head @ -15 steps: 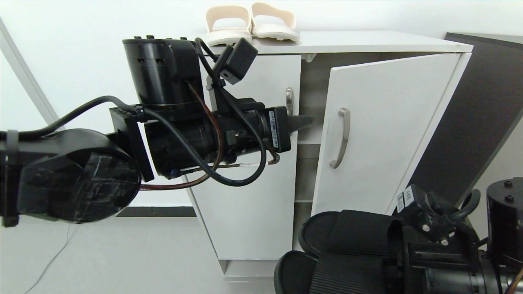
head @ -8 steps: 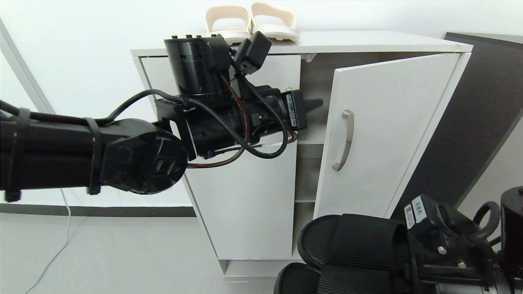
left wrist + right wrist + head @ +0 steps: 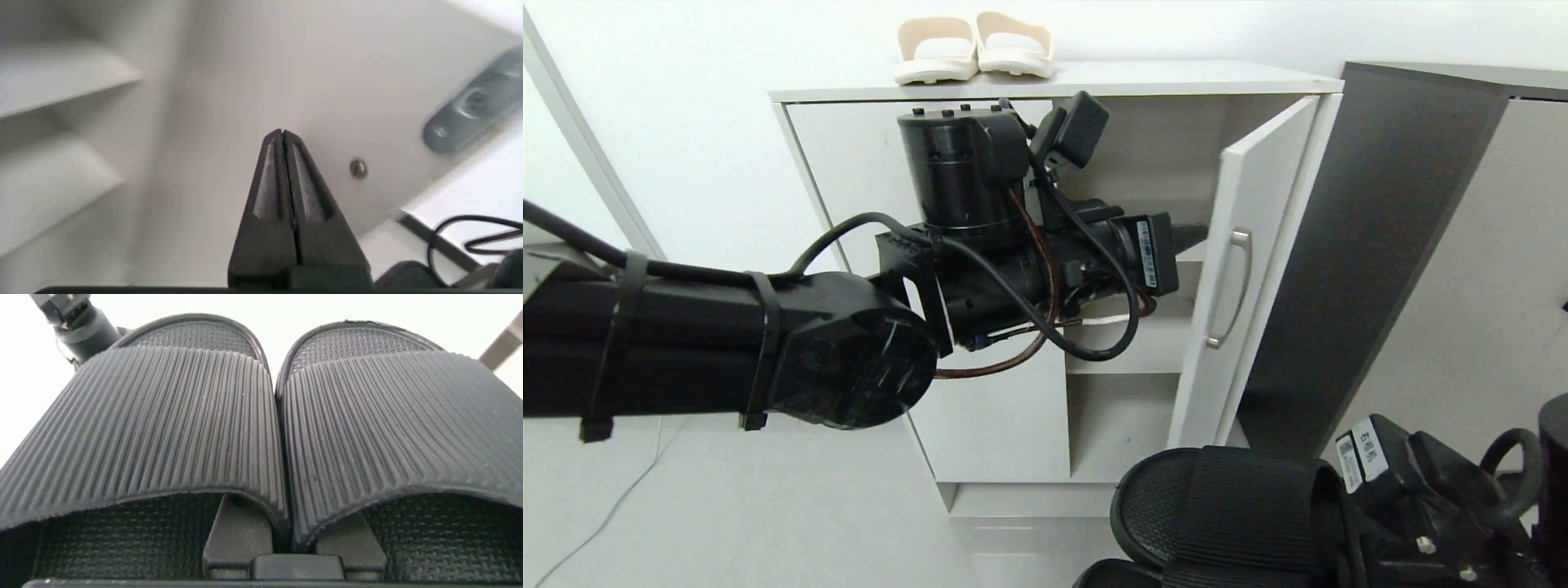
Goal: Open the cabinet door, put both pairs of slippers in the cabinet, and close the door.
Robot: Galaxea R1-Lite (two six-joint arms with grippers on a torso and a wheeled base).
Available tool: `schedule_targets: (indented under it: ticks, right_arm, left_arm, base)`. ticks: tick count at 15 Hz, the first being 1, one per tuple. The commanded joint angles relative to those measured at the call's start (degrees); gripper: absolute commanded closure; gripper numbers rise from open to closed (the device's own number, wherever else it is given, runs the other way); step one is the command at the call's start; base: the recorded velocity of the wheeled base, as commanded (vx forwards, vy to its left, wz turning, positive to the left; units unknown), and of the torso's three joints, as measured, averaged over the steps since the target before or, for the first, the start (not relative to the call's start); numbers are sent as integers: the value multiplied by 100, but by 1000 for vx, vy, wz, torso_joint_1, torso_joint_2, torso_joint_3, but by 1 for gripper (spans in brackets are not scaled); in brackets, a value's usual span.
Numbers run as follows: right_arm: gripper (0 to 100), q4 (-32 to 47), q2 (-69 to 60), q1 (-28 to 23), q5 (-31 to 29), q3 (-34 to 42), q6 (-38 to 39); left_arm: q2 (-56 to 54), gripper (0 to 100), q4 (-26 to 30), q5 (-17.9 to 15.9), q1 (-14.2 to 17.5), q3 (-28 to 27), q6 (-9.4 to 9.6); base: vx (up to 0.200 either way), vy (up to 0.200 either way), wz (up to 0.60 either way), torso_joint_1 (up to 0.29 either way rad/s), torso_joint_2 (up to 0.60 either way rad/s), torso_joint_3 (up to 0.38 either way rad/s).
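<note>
Door-opening, cabinet door [image 3: 1262, 212] half swung.
Push wider with your left gripper [image 3: 1194, 237], tips pressed together, so right gripper [image 3: 290, 543] pinching black slippers [image 3: 196, 416] clears the door edge.

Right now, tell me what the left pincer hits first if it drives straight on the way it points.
Most likely the inner face of the open cabinet door: the shut left pincer points at that white panel, near a small screw. The size of the gap is unclear.

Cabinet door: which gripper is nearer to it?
Left. The left gripper is by the door, on its inner side; the right gripper is lower, in front, holding the black slippers.
</note>
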Motion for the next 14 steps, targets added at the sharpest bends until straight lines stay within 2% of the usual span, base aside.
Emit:
schedule_targets:
  ticks: [1, 4, 6, 7, 8, 9, 10, 11, 12, 13, 14]
  right_arm:
    - [100, 1, -64, 38, 1, 45, -7]
    - [100, -8, -64, 38, 1, 71, -130]
    - [100, -43, 85, -77, -17, -17, -86]
    - [100, -34, 402, -578, -386, -368, -33]
    - [100, -43, 648, -718, -781, -632, 240]
    - [100, -52, 868, -727, -1247, -913, 749]
    - [100, -52, 1131, -727, -1704, -1221, 1189]
    - [100, -52, 1360, -745, -2126, -1414, 1312]
    - [100, -70, 1544, -745, -2469, -1546, 1329]
    - [100, -122, 1711, -745, -2697, -1634, 1329]
    - [100, -166, 1790, -745, -2776, -1678, 1329]
  left_arm:
    - [-45, 100, -301, 51, -198, 305, -8]
    - [-142, 100, -574, 289, 74, 560, -26]
    - [-590, 100, -583, 517, 311, 991, -17]
    - [-1162, 100, -486, 860, 593, 1351, 1]
    - [-1619, 100, -336, 1185, 742, 1562, 45]
    - [-2102, 100, 41, 1589, 909, 1756, 159]
    - [-2673, 100, 542, 2011, 1085, 1993, 396]
    - [-3253, 100, 1079, 2363, 1182, 2239, 572]
    - [-3790, 100, 1685, 2767, 1226, 2397, 660]
    - [-4273, 100, 2318, 3374, 1234, 2467, 677]
    - [-4484, 100, 2573, 3708, 1243, 2529, 669]
  base:
    - [-200, -200, 0, -2, 7, -2]
    - [0, 0, 0, 0, 0, 0]
    - [0, 0, 0, 0, 0, 0]
    - [0, 0, 0, 0, 0, 0]
    - [0, 0, 0, 0, 0, 0]
    - [0, 0, 0, 0, 0, 0]
    - [0, 0, 0, 0, 0, 0]
    - [0, 0, 0, 0, 0, 0]
    - [0, 0, 0, 0, 0, 0]
    - [0, 0, 0, 0, 0, 0]
    - [0, 0, 0, 0, 0, 0]
